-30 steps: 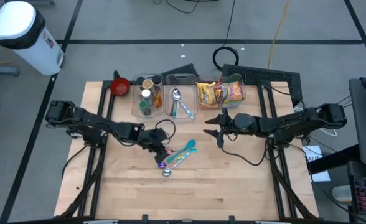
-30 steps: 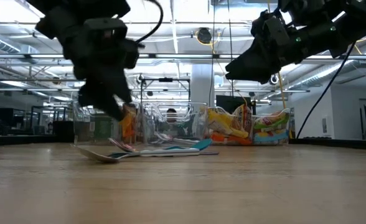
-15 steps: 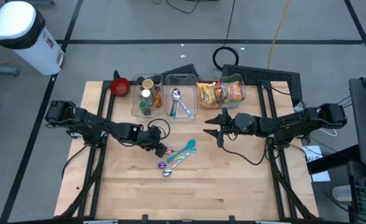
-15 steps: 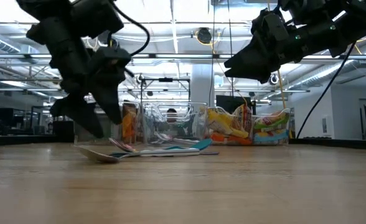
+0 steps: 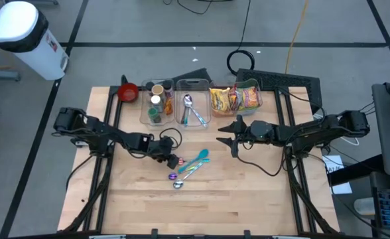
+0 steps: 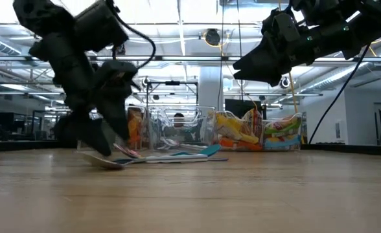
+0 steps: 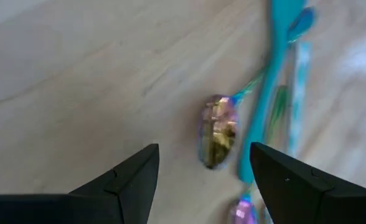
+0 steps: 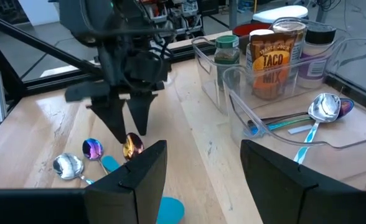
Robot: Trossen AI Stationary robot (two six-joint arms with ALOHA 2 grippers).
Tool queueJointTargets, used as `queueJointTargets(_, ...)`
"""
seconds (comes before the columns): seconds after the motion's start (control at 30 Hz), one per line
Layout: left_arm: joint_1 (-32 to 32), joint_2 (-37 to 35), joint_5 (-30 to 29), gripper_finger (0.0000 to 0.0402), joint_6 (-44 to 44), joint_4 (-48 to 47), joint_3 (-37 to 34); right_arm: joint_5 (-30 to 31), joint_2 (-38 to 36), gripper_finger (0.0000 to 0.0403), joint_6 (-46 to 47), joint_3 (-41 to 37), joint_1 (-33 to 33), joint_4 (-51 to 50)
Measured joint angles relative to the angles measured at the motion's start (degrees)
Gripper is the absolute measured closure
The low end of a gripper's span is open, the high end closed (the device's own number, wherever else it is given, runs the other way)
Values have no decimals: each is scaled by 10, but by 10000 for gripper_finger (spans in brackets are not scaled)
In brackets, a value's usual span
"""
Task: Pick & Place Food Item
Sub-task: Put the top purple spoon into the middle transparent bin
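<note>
The left gripper (image 5: 170, 158) has its fingers (image 7: 130, 180) apart and empty over an iridescent spoon (image 7: 216, 130) mid-table. The right gripper (image 5: 226, 139) hovers, fingers apart, near the snack packets (image 5: 235, 98) binned at the table's far edge.

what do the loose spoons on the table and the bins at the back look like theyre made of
Spoons: bowls look like polished metal with an iridescent rainbow finish, mirror-like reflections; the handles look like teal plastic, though that is less sure. Bins: clear hard plastic, since the spice jars show through the walls. Table: light wood with visible grain.
</note>
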Motion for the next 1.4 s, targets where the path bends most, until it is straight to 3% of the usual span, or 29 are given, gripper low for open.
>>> queueJointTargets(0.33,17,48,41,165,19,36,2,0,0,206,0,0,0,-1)
queueJointTargets(0.77,42,49,71,387,59,45,1,1,0,206,0,0,0,3)
queueJointTargets(1.0,56,50,92,388,102,38,18,1,0,206,0,0,0,4)
queueJointTargets(1.17,54,50,89,393,129,-23,63,1,0,206,0,0,0,3)
queueJointTargets(1.4,35,49,-55,395,270,-183,163,1,0,206,0,0,0,4)
